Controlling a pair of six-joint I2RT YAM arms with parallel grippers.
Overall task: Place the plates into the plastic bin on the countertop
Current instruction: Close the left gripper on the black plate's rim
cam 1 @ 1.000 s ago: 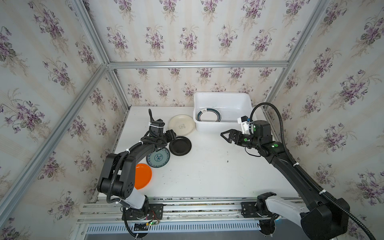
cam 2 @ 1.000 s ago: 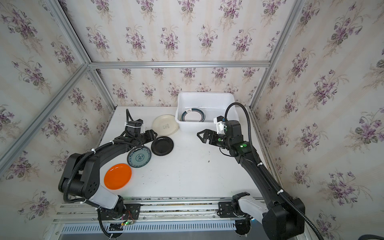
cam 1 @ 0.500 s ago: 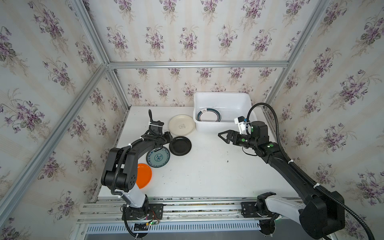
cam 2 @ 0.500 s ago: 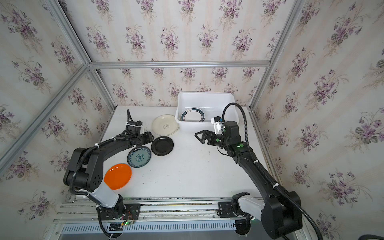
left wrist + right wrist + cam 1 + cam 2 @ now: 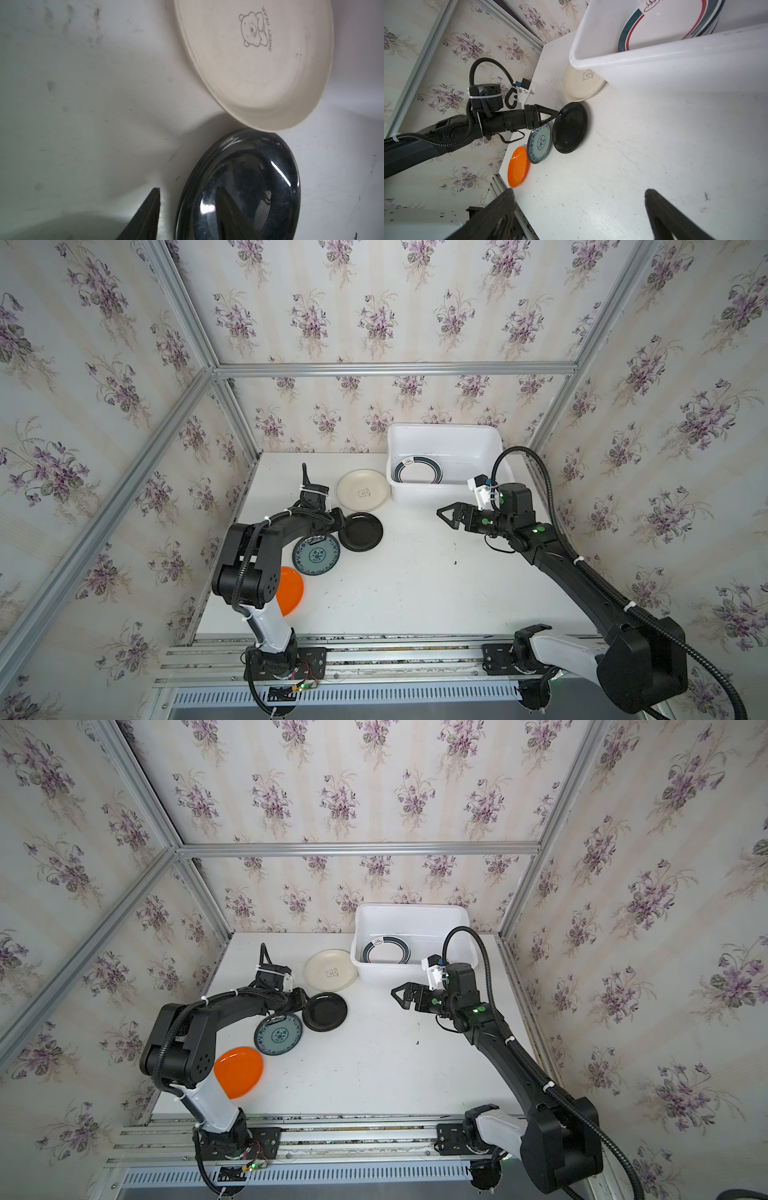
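Since a second ago my left end effector [image 5: 553, 118] has narrowed partway, one finger outside the rim of the glossy black round plate [image 5: 360, 531] and one over its well, not yet pinching. The right end effector [image 5: 446, 516] has drifted slightly and hangs wide and empty. I fear that slick, shallow rim squirting free on the lift, or nudging the cream bear-printed round plate [image 5: 363, 490] just beyond the jaws. The scuffed white counter [image 5: 415, 585] runs flat to the deep white plastic bin [image 5: 444, 428], well beyond the left end effector, with a dark-ringed white plate [image 5: 417, 471] inside and floral-papered walls [image 5: 374, 302] close around.
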